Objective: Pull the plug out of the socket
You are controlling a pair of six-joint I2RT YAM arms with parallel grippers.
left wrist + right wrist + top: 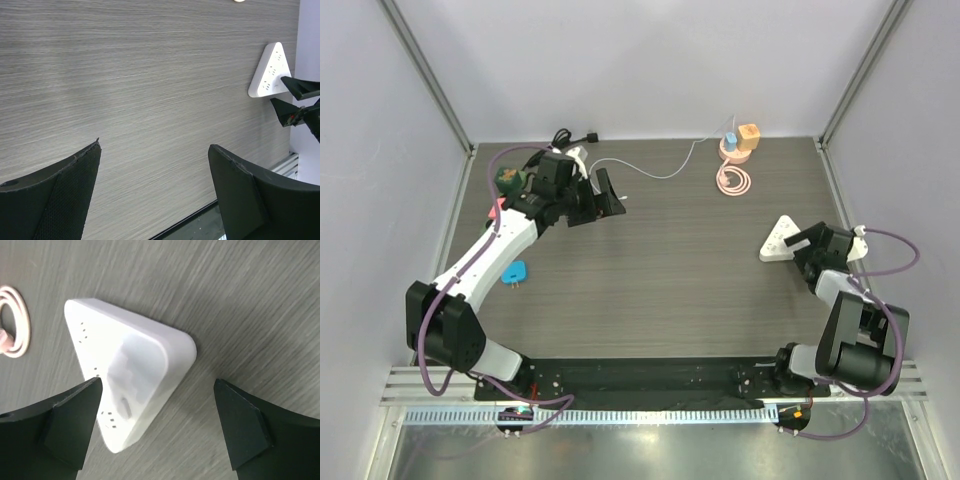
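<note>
**Plug lies apart from the socket; both grippers empty**

At the far left of the table (670,270), the blue plug (515,273) lies on its own beside the left arm's forearm, well apart from the socket and touched by no gripper. Further back, the left gripper (155,147) hangs over bare tabletop with its fingers spread wide and nothing between them.

Toward the back, right of centre, a pink coiled cable (733,180) rests beside a few small coloured pieces. What those pieces are is too small to tell.

On the right, the white triangular socket (135,375) lies flat. Its visible faces show only empty holes, with no plug seated in any of them. The right gripper (157,385) hovers over it with its jaws wide, one finger on either side of the socket and neither pressing on it.

Judged from this, the pull looks finished, since plug and socket are separate. At most the arms need to draw back.

No tray, bin or other container shows in any view.
</note>
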